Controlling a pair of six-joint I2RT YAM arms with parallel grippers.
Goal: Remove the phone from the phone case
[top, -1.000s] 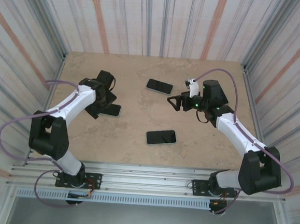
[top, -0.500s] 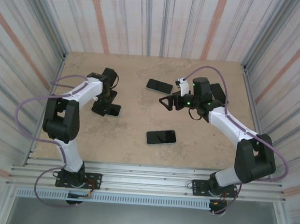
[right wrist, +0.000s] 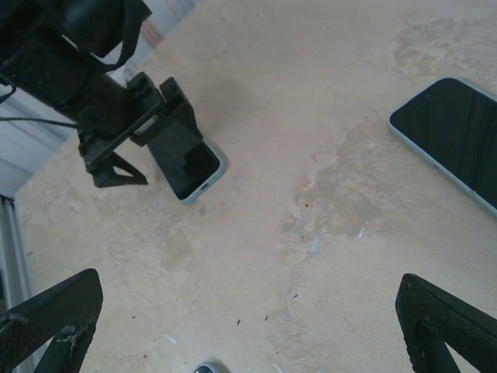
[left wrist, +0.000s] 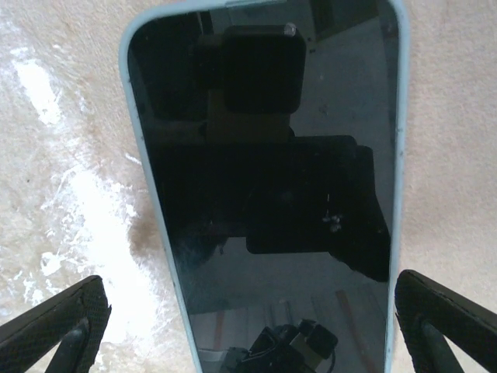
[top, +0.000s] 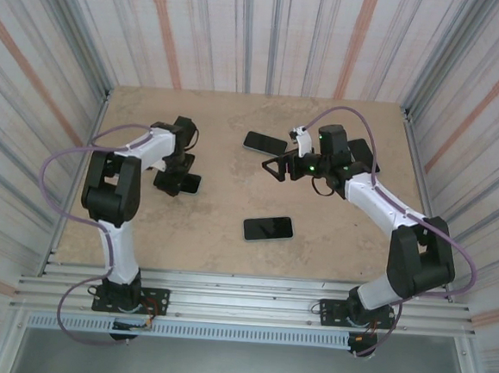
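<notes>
A phone in a pale blue case [left wrist: 268,179] lies screen up on the table, its dark glass reflecting the camera. My left gripper [left wrist: 248,326] is open just above it, a fingertip [left wrist: 58,322] to each side of the case's near end and neither touching it. From above, the left gripper [top: 172,179] stands over the same phone [top: 189,183] at the table's left. My right gripper [top: 272,168] hangs open over bare table near the middle, holding nothing. In the right wrist view that gripper [right wrist: 248,326] faces the left gripper [right wrist: 128,128] and the phone [right wrist: 190,167].
A second phone [top: 265,143] lies at the back centre, also visible at the right in the right wrist view [right wrist: 458,136]. A third phone [top: 268,228] lies nearer the front. Striped walls close in the table [top: 218,253] on three sides.
The left arm has folded its elbow inward while its gripper stayed over the phone. The right gripper has moved a little left and toward the back. Both remain open.
</notes>
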